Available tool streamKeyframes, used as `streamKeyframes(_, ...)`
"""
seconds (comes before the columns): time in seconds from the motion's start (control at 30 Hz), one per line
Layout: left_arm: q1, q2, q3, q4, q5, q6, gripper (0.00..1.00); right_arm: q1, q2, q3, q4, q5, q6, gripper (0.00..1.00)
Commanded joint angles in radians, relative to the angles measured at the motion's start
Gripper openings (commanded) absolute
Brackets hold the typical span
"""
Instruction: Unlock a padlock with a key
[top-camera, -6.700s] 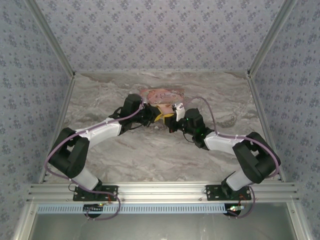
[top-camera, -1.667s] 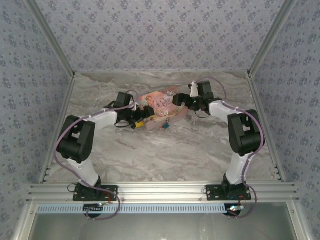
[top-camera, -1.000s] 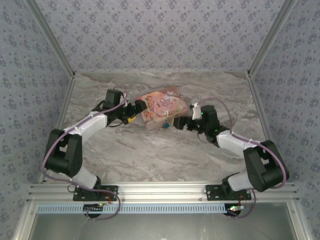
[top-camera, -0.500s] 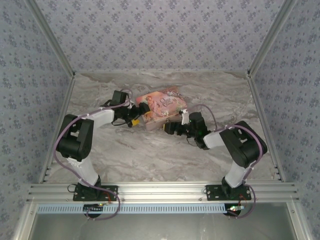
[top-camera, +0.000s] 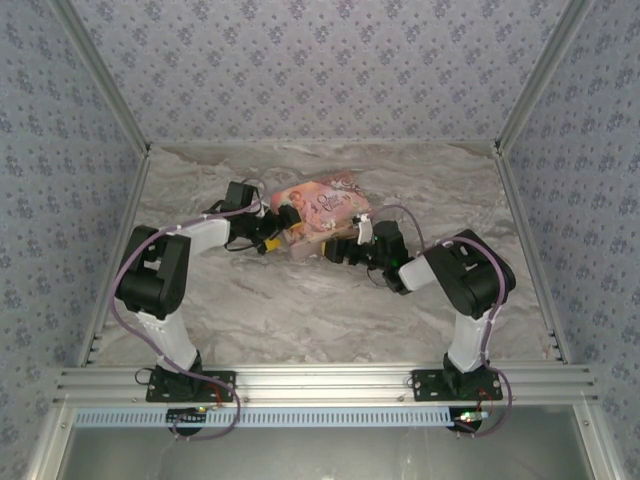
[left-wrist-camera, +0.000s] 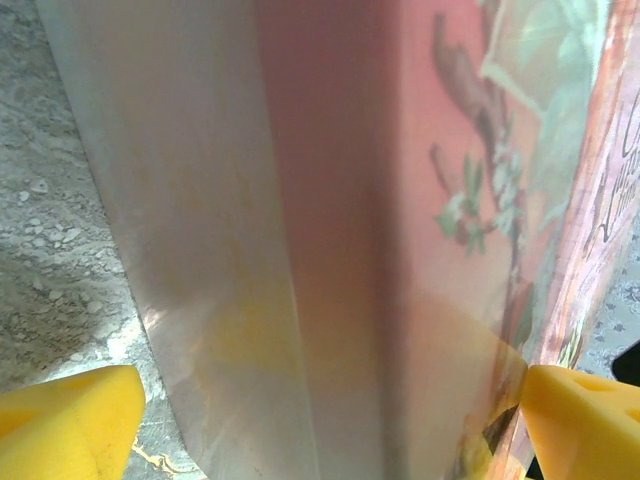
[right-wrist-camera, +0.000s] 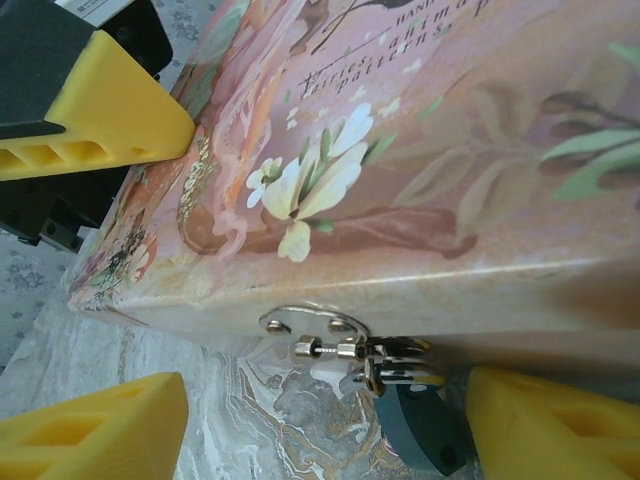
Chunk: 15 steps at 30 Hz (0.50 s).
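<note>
The padlock (right-wrist-camera: 420, 432) hangs on the clasp (right-wrist-camera: 310, 322) of the pink box (right-wrist-camera: 420, 150), its long axis slanting, shackle at the clasp, blue body down toward the tabletop (right-wrist-camera: 265, 405). The right gripper (right-wrist-camera: 325, 400) brackets it, jaws open. The left gripper (left-wrist-camera: 330, 390), jaws wide open, straddles the box's corner.

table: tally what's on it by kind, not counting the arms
pink box: 1
padlock: 1
total: 2
</note>
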Motion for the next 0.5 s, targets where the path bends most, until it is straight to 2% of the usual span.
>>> streamKeyframes(0.0, 0.002, 0.022, -0.017, -0.018, 0.003, -0.006, 0.96, 0.000, 0.023, 0.024, 0.100, -0.066, 0.020, 0.73)
streamKeyframes(0.23, 0.002, 0.019, -0.021, -0.021, 0.002, -0.009, 0.96, -0.007, 0.038, 0.013, 0.129, -0.089, 0.021, 0.64)
streamKeyframes(0.47, 0.002, 0.014, -0.021, -0.022, 0.001, -0.012, 0.95, -0.017, 0.039, -0.007, 0.153, -0.102, 0.024, 0.50)
